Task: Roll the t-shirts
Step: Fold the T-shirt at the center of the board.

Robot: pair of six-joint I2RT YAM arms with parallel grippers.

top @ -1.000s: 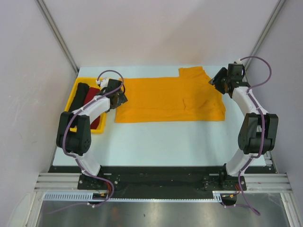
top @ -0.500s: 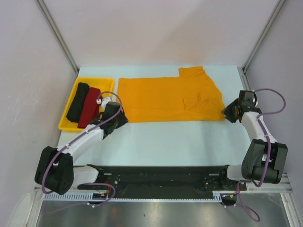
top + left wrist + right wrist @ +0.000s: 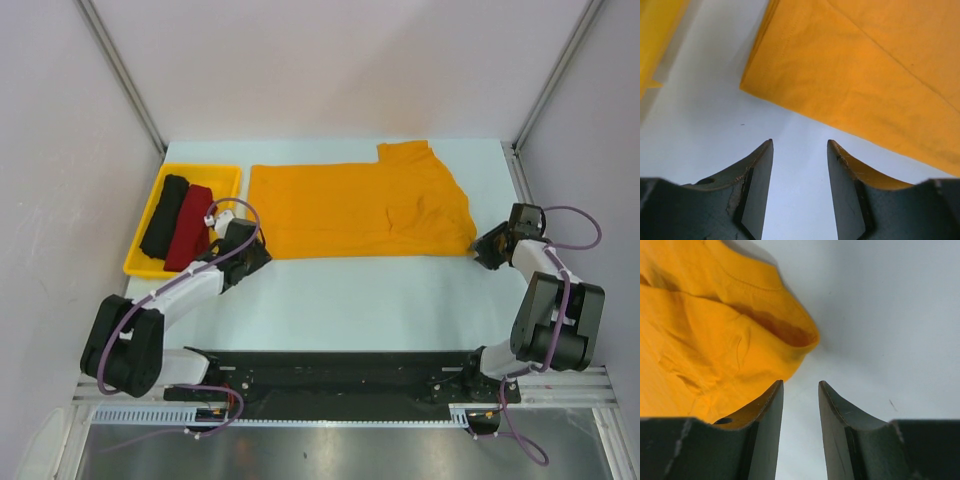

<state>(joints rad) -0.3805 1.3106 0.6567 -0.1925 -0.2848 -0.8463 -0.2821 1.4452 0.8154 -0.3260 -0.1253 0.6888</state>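
Both the left gripper [image 3: 800, 145] and the right gripper [image 3: 801, 385] stood part-open, empty, at the near corners of the orange shirt [image 3: 350, 210]

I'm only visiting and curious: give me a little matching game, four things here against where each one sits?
Things:
1. orange t-shirt
2. black roll
3. dark red roll
4. right gripper

Places:
A. in the yellow tray, on its left side
B. at the shirt's near right corner
C. spread flat on the table
D. in the tray, just right of the other roll

Pairs: 1-C, 2-A, 3-D, 4-B.
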